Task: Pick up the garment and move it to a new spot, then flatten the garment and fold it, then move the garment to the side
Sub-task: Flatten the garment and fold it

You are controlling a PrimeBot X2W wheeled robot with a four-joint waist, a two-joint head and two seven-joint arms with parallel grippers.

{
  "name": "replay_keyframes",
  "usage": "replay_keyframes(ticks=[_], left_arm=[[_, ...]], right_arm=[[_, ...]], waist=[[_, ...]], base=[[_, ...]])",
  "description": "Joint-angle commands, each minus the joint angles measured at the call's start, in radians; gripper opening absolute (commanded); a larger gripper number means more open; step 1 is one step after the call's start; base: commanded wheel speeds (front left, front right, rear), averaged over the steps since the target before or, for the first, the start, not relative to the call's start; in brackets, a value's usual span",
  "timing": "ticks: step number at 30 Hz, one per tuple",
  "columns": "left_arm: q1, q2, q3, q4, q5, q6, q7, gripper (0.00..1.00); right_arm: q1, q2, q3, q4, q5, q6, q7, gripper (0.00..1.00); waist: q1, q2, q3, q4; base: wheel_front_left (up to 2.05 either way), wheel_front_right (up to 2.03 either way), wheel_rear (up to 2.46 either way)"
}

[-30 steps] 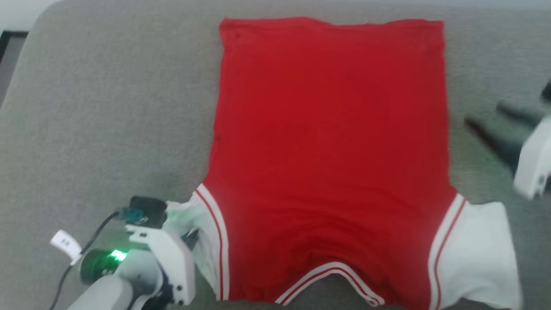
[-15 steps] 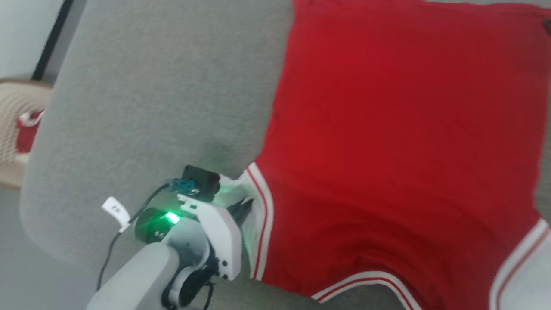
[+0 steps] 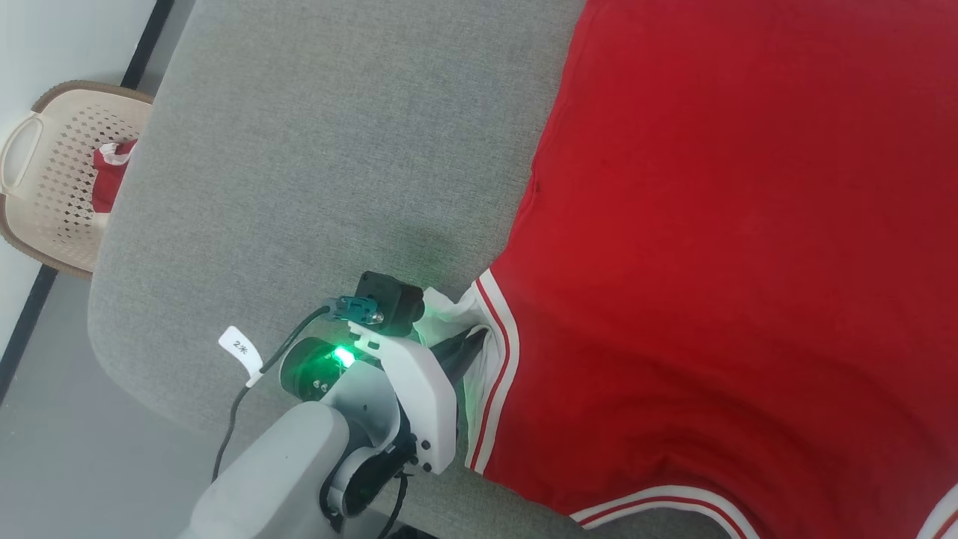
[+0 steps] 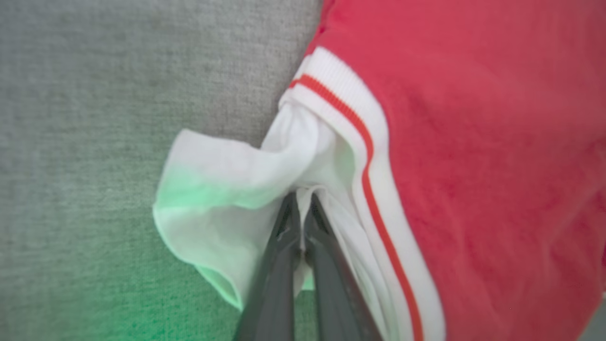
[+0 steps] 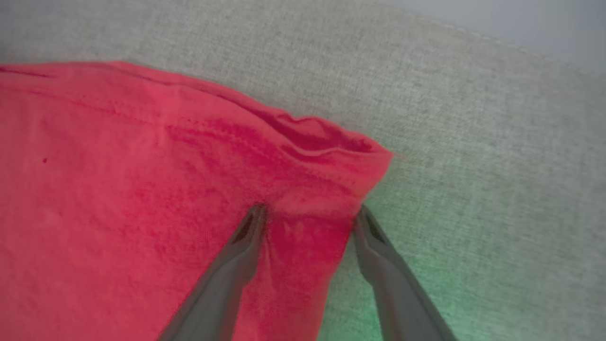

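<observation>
— Where is the garment [image 3: 711, 224]?

— Spread red and mostly flat on the grey fabric worktop [image 3: 337, 150]. Its body lies to one side of the left jaws, and its white sleeve [image 4: 222, 189] is bunched right at their tips; no lettering shows, so I take it to be chest-down.

— And the jaws?

— The left jaws are pressed together on a fold of that sleeve, just beside the striped trim [image 4: 360, 142]; the right jaws stand wide, one tip on the red cloth and one just off its edge, with the rumpled hem corner [image 5: 331, 142] a little beyond them.

— Which step, then?

— Flattening, I'd judge; the body is laid out, but the sleeve is crumpled and the hem corner is ridged, so folding looks premature.

— What does the next move ask?

— Probably the right jaws closing on that corner while the left draws the sleeve out from the body; gently, since thin cloth may slip or drag the whole piece along.

— Anything in the way?

— Nothing between the jaws and the cloth; a pale basket [image 3: 60, 172] holding a red-and-white cloth [image 3: 108, 176] sits on the floor [image 3: 75, 449], well away from the left jaws on the side opposite the garment; the worktop's rounded edge is near those jaws too.
</observation>
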Motion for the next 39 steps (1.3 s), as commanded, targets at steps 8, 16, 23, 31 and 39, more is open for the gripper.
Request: replay_keyframes(ticks=[8, 16, 23, 31, 39], left_arm=[[-0.008, 0.020, 0.015, 0.110, -0.005, 0.030, -0.008, 0.00], [-0.009, 0.084, 0.058, 0.087, -0.002, 0.059, -0.015, 0.00], [0.010, 0.144, 0.085, 0.051, -0.008, 0.077, -0.002, 0.00], [0.014, 0.194, 0.092, 0.007, -0.003, 0.089, 0.031, 0.00], [-0.005, 0.198, 0.083, 0.002, 0.002, 0.083, 0.040, 0.00]], right_arm=[[0.080, 0.015, 0.108, -0.033, 0.055, 0.002, 0.018, 0.00], [0.105, -0.011, 0.207, -0.238, 0.162, 0.002, -0.006, 0.00], [0.239, -0.064, 0.268, -0.483, 0.271, 0.002, -0.014, 0.00], [0.503, -0.120, 0.201, -0.708, 0.341, 0.002, -0.052, 0.00], [0.843, -0.011, 0.094, -0.730, 0.298, 0.002, -0.110, 0.00]], waist=[[0.0000, -0.0001, -0.039, -0.059], [0.0000, -0.0001, -0.086, -0.196], [0.0000, -0.0001, -0.114, -0.336], [0.0000, -0.0001, -0.112, -0.441], [0.0000, -0.0001, -0.084, -0.465]], base=[[0.00, 0.00, 0.00], [0.00, 0.00, 0.00], [0.00, 0.00, 0.00], [0.00, 0.00, 0.00], [0.00, 0.00, 0.00]])
